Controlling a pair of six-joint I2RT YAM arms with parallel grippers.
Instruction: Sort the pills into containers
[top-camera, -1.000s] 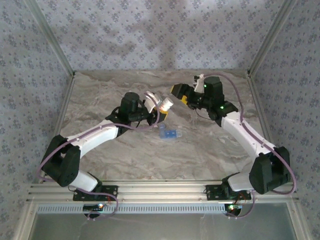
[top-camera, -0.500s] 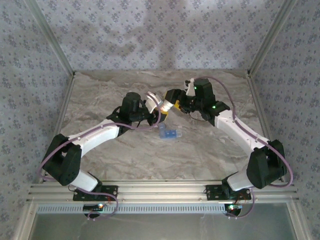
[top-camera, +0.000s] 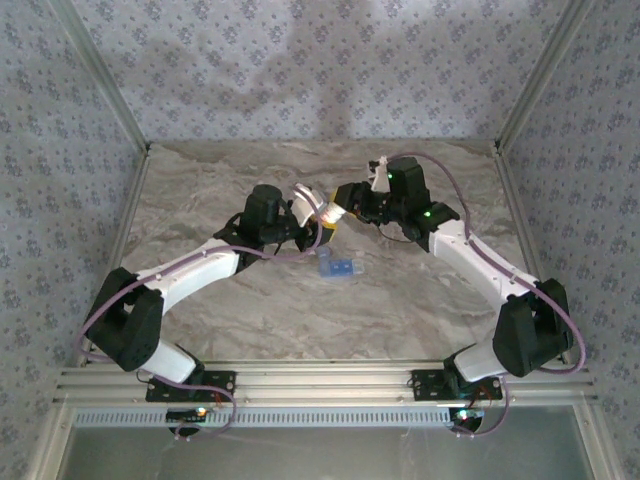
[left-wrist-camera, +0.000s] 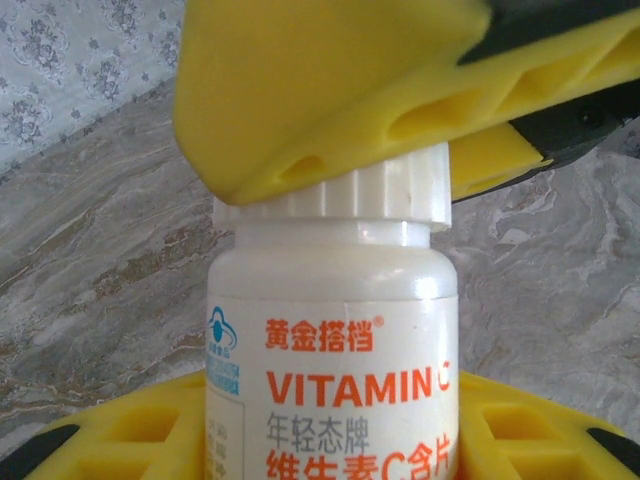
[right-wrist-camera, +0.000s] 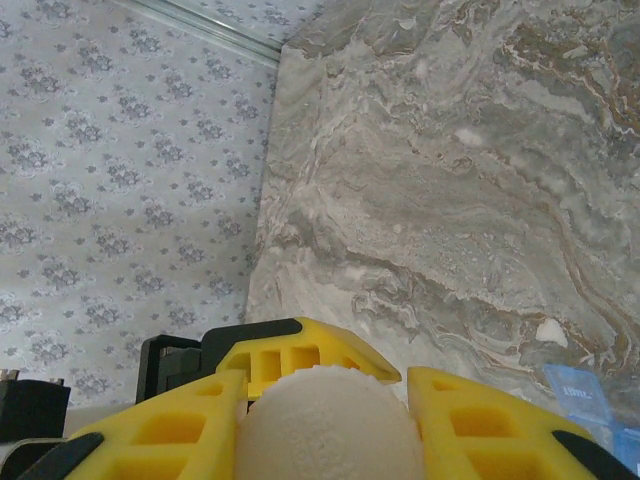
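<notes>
1. against a second ago, the right claw (top-camera: 342, 208) is no longer hanging well apart from the bottle (left-wrist-camera: 330, 340). it is now sitting on the bottle's cap (right-wrist-camera: 330, 425), and its jaws, wide apart back then, are now pressing together on that cap.
2. the left claw (top-camera: 316, 220) is staying where it was, clamping the bottle's body, with its yellow pads (left-wrist-camera: 120, 440) flanking the label.
3. the bottle is hanging above the worktop (top-camera: 250, 300) between the two claws, its cap end pointing toward the right claw.
4. the pill box (top-camera: 339, 267) is lying flat on the worktop where it was, just on the near side of the claws, with neither claw touching it.
5. the pill box is showing too small in the top view to tell what is sitting in its compartments. the right wrist view is catching a blue corner of it at the lower right.
6. the bottle is opaque, so its contents are staying hidden.
7. the bottle is a smooth white plastic cylinder carrying orange "vitamin c" print, and its white cap is ribbed around the rim.
8. the claw fingers are yellow wedges with hollow cells running through them.
9. the pill box is translucent blue and rectangular.
10. the worktop is showing a grey-brown marbled pattern.
</notes>
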